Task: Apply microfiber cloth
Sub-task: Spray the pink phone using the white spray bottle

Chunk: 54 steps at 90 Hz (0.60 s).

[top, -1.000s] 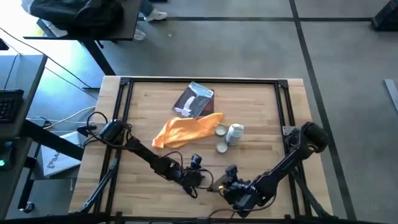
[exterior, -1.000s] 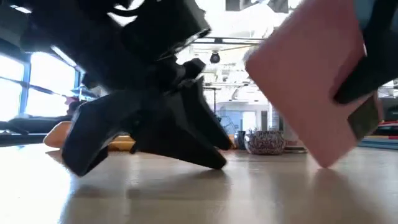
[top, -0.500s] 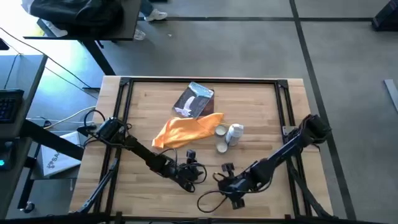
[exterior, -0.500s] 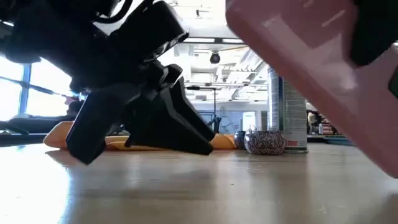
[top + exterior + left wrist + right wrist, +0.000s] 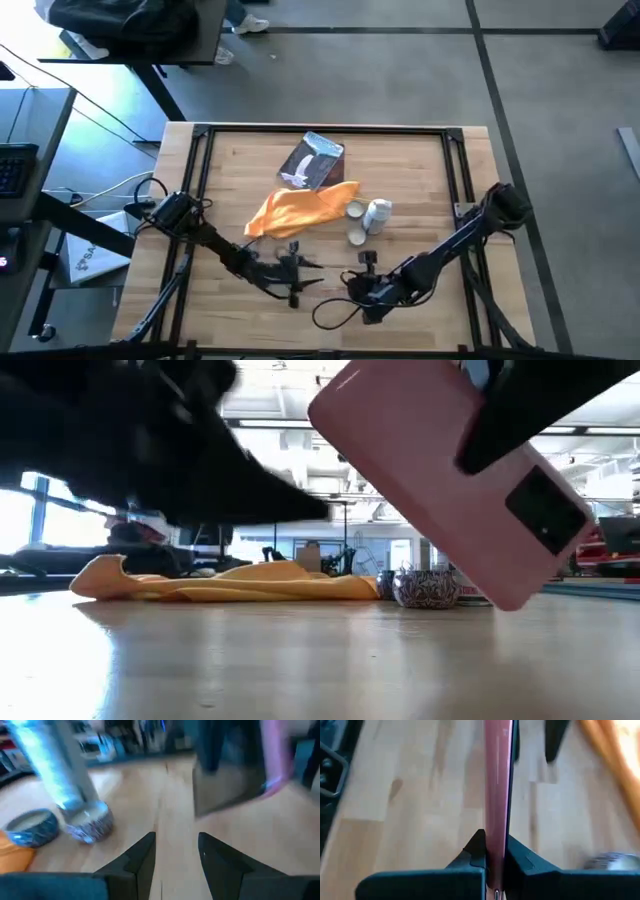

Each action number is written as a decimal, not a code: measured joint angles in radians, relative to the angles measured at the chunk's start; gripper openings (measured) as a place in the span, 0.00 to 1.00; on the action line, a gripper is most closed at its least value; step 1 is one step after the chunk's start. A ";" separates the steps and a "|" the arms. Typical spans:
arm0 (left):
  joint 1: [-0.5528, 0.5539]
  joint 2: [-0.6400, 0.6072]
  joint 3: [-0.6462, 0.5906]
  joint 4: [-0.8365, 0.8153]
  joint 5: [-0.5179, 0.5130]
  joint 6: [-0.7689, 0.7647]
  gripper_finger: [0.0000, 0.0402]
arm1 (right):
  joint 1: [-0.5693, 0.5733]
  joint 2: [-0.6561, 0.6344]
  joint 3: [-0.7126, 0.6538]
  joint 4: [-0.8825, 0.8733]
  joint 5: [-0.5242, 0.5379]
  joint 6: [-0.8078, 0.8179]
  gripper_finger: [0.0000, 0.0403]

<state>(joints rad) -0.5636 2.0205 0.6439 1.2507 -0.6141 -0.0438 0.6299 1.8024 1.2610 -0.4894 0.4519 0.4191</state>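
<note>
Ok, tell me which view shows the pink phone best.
The low view: the pink phone shows its broad back, tilted above the table. The right wrist view shows only its thin edge, clamped in the right hand; the left wrist view blurs it.

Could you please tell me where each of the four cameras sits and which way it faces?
High view: overhead, slanting down on the table, both arms, the microfiber cloth.
Low view: table height, level across; a pink phone hangs in front.
Left wrist view: past the left gripper, open, toward a can.
Right wrist view: past the right gripper, clamping the phone.
All show the phone or cloth.
</note>
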 joint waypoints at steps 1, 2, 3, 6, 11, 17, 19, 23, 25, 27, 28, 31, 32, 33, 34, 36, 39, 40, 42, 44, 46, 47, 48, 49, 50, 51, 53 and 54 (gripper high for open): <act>-0.001 0.000 -0.011 0.029 0.001 0.000 0.32 | 0.001 -0.003 0.000 0.000 0.011 0.000 0.00; -0.002 0.000 -0.021 0.058 0.002 -0.001 0.32 | 0.002 -0.007 0.000 0.000 0.023 -0.001 0.00; -0.003 0.000 -0.030 0.088 0.003 0.000 0.32 | 0.003 -0.011 0.000 0.000 0.034 -0.001 0.00; -0.008 0.000 -0.056 0.170 0.004 0.001 0.32 | 0.006 -0.024 0.000 0.005 0.064 -0.005 0.00; -0.015 0.000 -0.089 0.299 0.013 0.016 0.32 | 0.005 -0.050 0.000 0.030 0.100 -0.024 0.00; -0.016 -0.019 -0.104 0.317 0.039 0.023 0.32 | -0.003 -0.080 0.000 0.060 0.107 -0.062 0.00; -0.016 -0.030 -0.105 0.310 0.050 0.028 0.32 | -0.007 -0.090 0.000 0.069 0.109 -0.075 0.00; -0.014 -0.048 -0.100 0.320 0.086 0.030 0.32 | -0.017 -0.108 0.000 0.094 0.111 -0.094 0.00; -0.011 -0.059 -0.092 0.320 0.110 0.034 0.32 | -0.022 -0.116 0.000 0.107 0.110 -0.104 0.00; -0.009 -0.069 -0.084 0.320 0.134 0.044 0.32 | -0.026 -0.124 0.000 0.120 0.109 -0.104 0.00; -0.008 -0.073 -0.079 0.320 0.144 0.050 0.32 | -0.028 -0.127 0.000 0.126 0.109 -0.105 0.00; -0.005 -0.085 -0.067 0.319 0.173 0.067 0.32 | -0.037 -0.134 0.000 0.136 0.106 -0.100 0.00; -0.004 -0.089 -0.064 0.319 0.181 0.074 0.32 | -0.041 -0.136 0.000 0.139 0.106 -0.098 0.00; -0.003 -0.092 -0.060 0.319 0.187 0.080 0.32 | -0.044 -0.138 0.000 0.141 0.105 -0.095 0.00; -0.003 -0.095 -0.056 0.319 0.193 0.087 0.32 | -0.046 -0.141 0.000 0.143 0.104 -0.092 0.00; -0.001 -0.103 -0.050 0.319 0.202 0.101 0.32 | -0.051 -0.144 0.000 0.144 0.100 -0.084 0.00; 0.000 -0.120 -0.042 0.318 0.210 0.123 0.32 | -0.057 -0.147 0.000 0.145 0.093 -0.079 0.00; 0.000 -0.125 -0.040 0.318 0.211 0.132 0.32 | -0.060 -0.148 0.000 0.147 0.092 -0.079 0.00; 0.000 -0.135 -0.038 0.320 0.209 0.145 0.32 | -0.063 -0.150 0.000 0.151 0.088 -0.080 0.00; 0.000 -0.145 -0.036 0.320 0.208 0.158 0.32 | -0.064 -0.151 0.000 0.155 0.086 -0.083 0.00; 0.000 -0.155 -0.036 0.320 0.204 0.173 0.32 | -0.064 -0.152 0.000 0.159 0.086 -0.087 0.00; 0.000 -0.160 -0.037 0.320 0.200 0.180 0.32 | -0.065 -0.153 0.000 0.161 0.086 -0.088 0.00; 0.000 -0.164 -0.038 0.319 0.196 0.187 0.32 | -0.065 -0.153 0.000 0.163 0.087 -0.089 0.00; 0.000 -0.168 -0.038 0.318 0.193 0.193 0.32 | -0.065 -0.154 0.000 0.165 0.088 -0.093 0.00; 0.000 -0.171 -0.039 0.317 0.190 0.200 0.32 | -0.064 -0.154 0.000 0.166 0.089 -0.096 0.00; 0.000 -0.174 -0.039 0.316 0.187 0.206 0.32 | -0.064 -0.154 0.000 0.168 0.091 -0.099 0.00; -0.001 -0.180 -0.039 0.316 0.181 0.215 0.32 | -0.064 -0.154 0.000 0.171 0.094 -0.102 0.00; -0.001 -0.184 -0.039 0.316 0.178 0.220 0.32 | -0.064 -0.154 0.000 0.173 0.095 -0.102 0.00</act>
<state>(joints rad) -0.5644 1.8366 0.6052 1.5663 -0.4357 0.1761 0.5662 1.6482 1.2613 -0.3166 0.5470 0.3168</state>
